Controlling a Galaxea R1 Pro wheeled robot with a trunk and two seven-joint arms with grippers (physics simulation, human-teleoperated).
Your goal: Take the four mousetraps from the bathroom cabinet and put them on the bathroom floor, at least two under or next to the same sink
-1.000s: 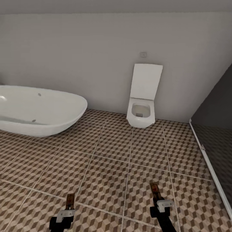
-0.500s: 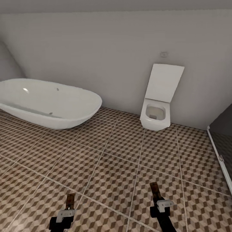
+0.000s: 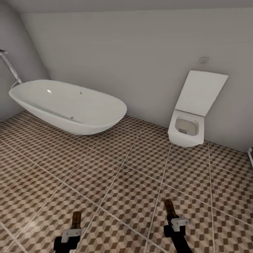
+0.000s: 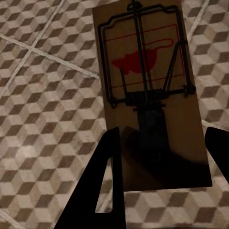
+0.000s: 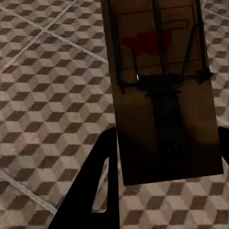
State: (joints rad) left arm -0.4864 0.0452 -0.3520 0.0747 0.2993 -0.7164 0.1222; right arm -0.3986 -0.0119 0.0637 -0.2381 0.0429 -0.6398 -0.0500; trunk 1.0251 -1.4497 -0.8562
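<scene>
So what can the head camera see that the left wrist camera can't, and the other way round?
Head view alone: the white bathtub, the toilet, the wall, and the right gripper with its own mousetrap. Left wrist view alone: the left mousetrap up close, with its wire parts and red mark. Both: the cube-patterned bathroom floor and the left gripper holding that trap.
</scene>
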